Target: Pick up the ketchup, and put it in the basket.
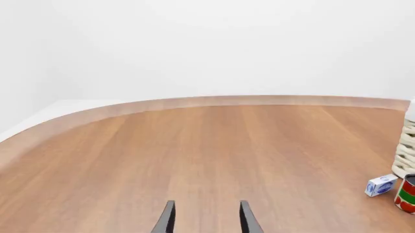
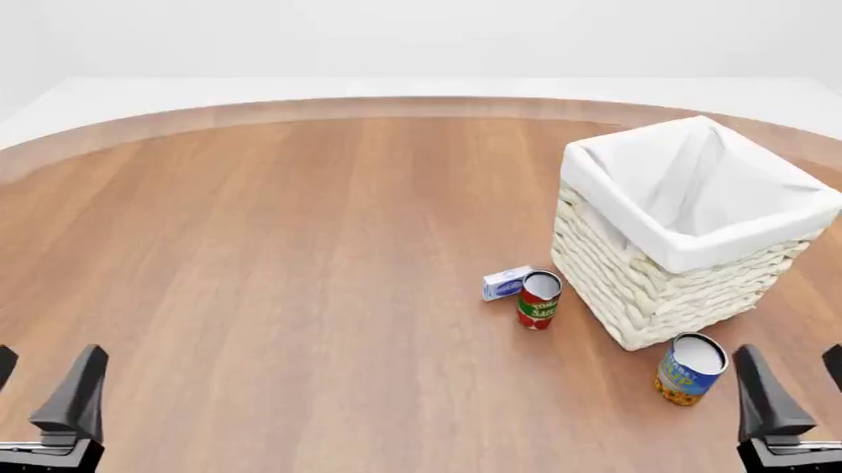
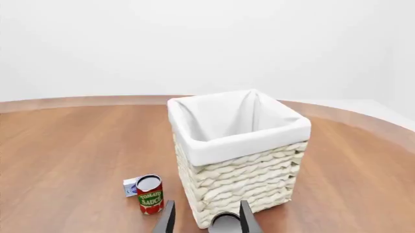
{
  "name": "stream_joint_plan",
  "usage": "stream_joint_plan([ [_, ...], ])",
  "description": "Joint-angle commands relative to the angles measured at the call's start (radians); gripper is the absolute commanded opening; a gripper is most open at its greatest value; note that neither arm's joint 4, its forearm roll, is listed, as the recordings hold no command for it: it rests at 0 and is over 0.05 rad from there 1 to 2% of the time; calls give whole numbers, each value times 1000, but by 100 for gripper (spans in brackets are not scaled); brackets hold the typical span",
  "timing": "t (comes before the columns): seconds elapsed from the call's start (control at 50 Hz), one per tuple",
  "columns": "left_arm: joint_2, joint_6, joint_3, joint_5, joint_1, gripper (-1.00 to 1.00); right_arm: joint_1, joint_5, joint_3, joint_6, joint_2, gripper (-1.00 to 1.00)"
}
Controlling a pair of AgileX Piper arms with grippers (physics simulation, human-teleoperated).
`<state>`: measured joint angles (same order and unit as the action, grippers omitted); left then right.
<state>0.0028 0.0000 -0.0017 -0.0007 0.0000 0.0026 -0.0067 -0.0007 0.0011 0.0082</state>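
No ketchup bottle showed in any of the three views. It was not on the visible desk [image 2: 263, 256], and the part of the basket's lining that could be seen held only white cloth. Whether the bottle lay deep inside the basket [image 2: 684, 236] or somewhere out of view could not be told.

The left gripper [image 2: 46, 394] sat at the near left edge of the front view, its fingers apart and empty. The right gripper [image 2: 787, 389] sat at the near right edge, fingers likewise apart and holding nothing. In the right wrist view those fingers [image 3: 167, 219] framed the basket wall just ahead.

The step in hand looked like finding the bottle first. A good approach would probably be to confirm where it stood before committing either arm, then reach with whichever arm was nearer. The tall bottle should be gripped around its body, kept upright, and lowered through the basket's open top without brushing the folded cloth.

A tomato sauce can [image 2: 538, 300] stood upright beside the basket's near left corner, with a small blue-and-white box [image 2: 506, 283] just beside it. A blue-and-yellow can [image 2: 689, 369] stood near the basket's front corner, close to the right gripper, and could be knocked during a reach.

The desk was smooth brown wood with a curved far edge. Beyond it were a pale floor and plain white walls.
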Motion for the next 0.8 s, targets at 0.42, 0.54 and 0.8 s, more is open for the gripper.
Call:
stream_joint_plan([
  [0.42, 4, 0, -3, -1, 0, 100, 22, 5, -6, -3, 0, 100],
  [0.54, 4, 0, -3, -1, 0, 100, 35, 17, -18, -14, -7, 100],
  [0.8, 4, 0, -3, -1, 0, 100, 85, -25, -30, -42, 45, 100],
])
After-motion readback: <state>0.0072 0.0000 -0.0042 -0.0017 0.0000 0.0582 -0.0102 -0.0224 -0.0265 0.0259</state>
